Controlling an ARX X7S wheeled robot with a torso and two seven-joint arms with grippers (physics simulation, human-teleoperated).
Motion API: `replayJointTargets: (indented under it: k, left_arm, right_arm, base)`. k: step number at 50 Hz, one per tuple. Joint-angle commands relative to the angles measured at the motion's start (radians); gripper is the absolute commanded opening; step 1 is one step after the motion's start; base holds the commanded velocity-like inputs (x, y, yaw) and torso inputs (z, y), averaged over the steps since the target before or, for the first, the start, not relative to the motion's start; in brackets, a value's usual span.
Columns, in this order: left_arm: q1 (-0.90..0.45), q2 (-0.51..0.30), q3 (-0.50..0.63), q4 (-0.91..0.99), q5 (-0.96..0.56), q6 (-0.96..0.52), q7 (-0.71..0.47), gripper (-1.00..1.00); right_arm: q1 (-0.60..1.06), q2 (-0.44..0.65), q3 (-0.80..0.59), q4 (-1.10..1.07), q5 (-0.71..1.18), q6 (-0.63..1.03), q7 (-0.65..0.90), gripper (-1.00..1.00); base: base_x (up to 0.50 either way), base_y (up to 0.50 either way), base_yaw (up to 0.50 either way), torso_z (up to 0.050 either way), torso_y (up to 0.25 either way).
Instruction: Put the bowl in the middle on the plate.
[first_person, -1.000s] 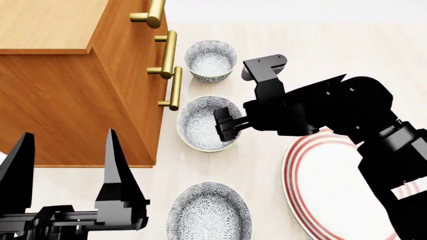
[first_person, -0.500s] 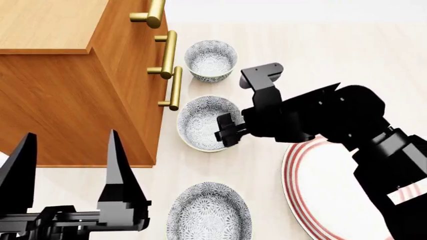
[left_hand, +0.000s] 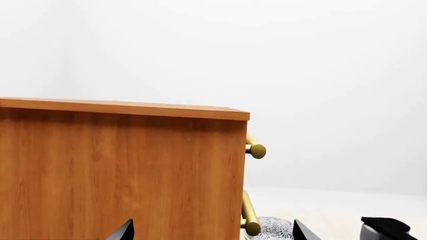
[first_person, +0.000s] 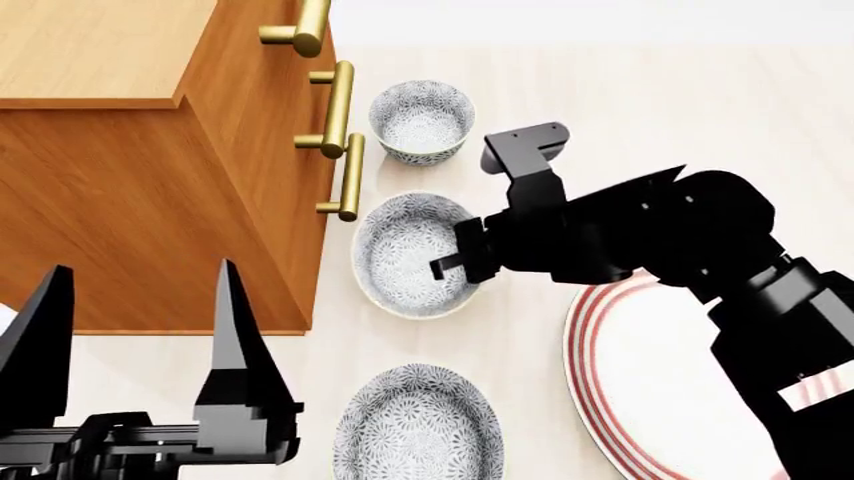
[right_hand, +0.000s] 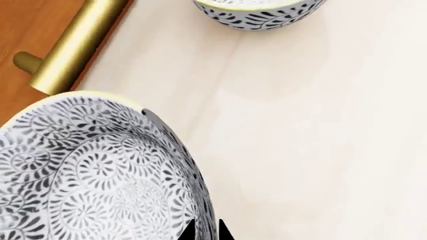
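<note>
Three speckled bowls stand in a row beside the cabinet. The middle bowl (first_person: 407, 255) is white with a grey-blue floral pattern. My right gripper (first_person: 457, 260) is shut on its right rim. In the right wrist view the two dark fingertips (right_hand: 189, 233) straddle the wall of the bowl (right_hand: 93, 175), one inside and one outside. The plate (first_person: 627, 385), white with red rings, lies to the right, partly hidden under my right arm. My left gripper (first_person: 140, 270) hangs open at the near left, holding nothing, and in its wrist view this gripper (left_hand: 212, 232) faces the cabinet's side.
A wooden cabinet (first_person: 134, 150) with brass handles (first_person: 340, 110) stands close on the bowls' left. The far bowl (first_person: 422, 120) and the near bowl (first_person: 418, 425) flank the middle one. The far bowl (right_hand: 257, 12) and a handle (right_hand: 77, 45) also show in the right wrist view.
The right gripper's fingers have come together on the middle bowl's right rim. The bowl now looks a little larger and reaches further toward me. The left arm has not moved.
</note>
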Motion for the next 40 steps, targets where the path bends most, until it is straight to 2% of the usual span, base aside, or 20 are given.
replayJointTargets:
  k: [1,27,40]
  left_arm:
    - [0.006,0.003,-0.006,-0.002,-0.001,0.002,0.003,1.0]
    - [0.023,0.005,-0.02,-0.012,-0.014,0.031,0.015,1.0]
    - [0.028,0.004,-0.027,-0.011,-0.013,0.031,0.017,1.0]
  right_arm:
    - [0.005,0.016,-0.008,-0.02,0.006,0.017,0.016,-1.0]
    - [0.127,0.122,0.009,-0.158,0.045,0.116,0.064,-1.0]
    - [0.179,0.196,0.054,-0.227,0.145,0.188,0.132,-1.0]
  base:
    - [0.0,0.0,0.0,0.0,0.0]
    - [0.0,0.0,0.0,0.0,0.0]
    - [0.0,0.0,0.0,0.0,0.0]
